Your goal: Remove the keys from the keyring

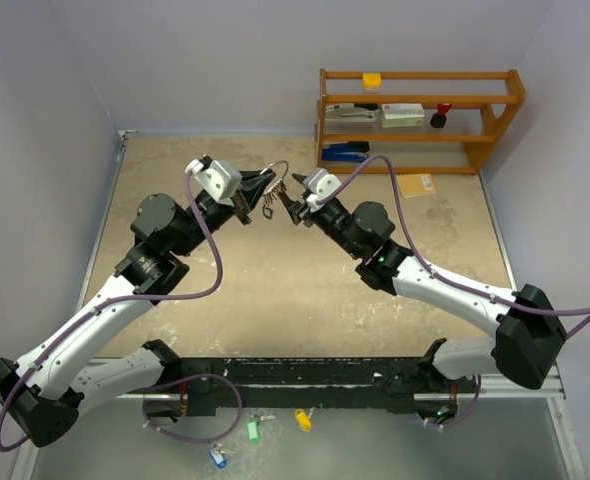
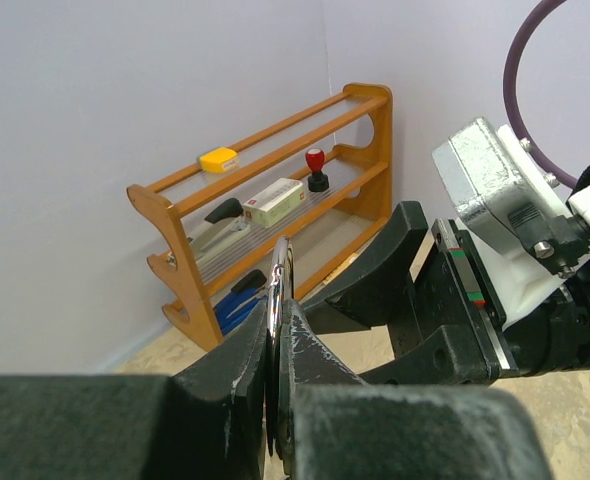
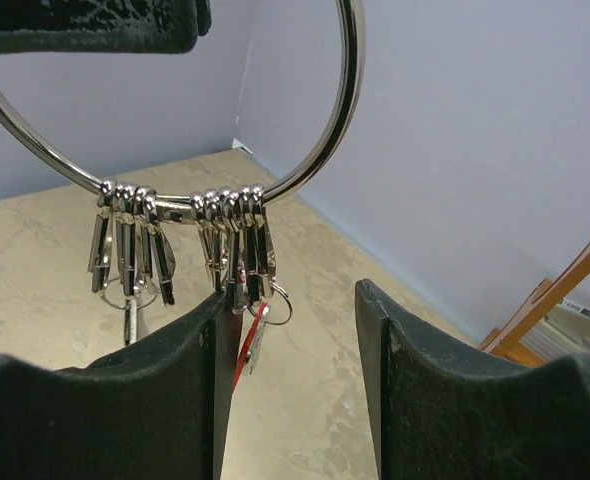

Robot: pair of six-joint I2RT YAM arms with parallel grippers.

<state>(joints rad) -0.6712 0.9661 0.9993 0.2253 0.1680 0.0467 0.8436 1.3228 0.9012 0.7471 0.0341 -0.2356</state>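
Observation:
The keyring (image 3: 350, 100) is a large silver wire ring held up above the table, with my left gripper (image 2: 278, 310) shut on its rim (image 2: 280, 275). Several silver clips (image 3: 135, 245) hang in two bunches from its lower arc. One key with a red tag (image 3: 247, 335) hangs from the right bunch (image 3: 237, 240). My right gripper (image 3: 293, 300) stands open just below the clips, the red tag beside its left finger (image 3: 175, 390). From above, the left gripper (image 1: 258, 188) and right gripper (image 1: 293, 200) meet at the ring (image 1: 275, 172).
A wooden rack (image 1: 420, 115) with a stapler, box and stamp stands at the back right, and a yellow card (image 1: 416, 184) lies before it. Green (image 1: 253, 430), yellow (image 1: 302, 419) and blue (image 1: 216, 457) tagged keys lie below the arm bases.

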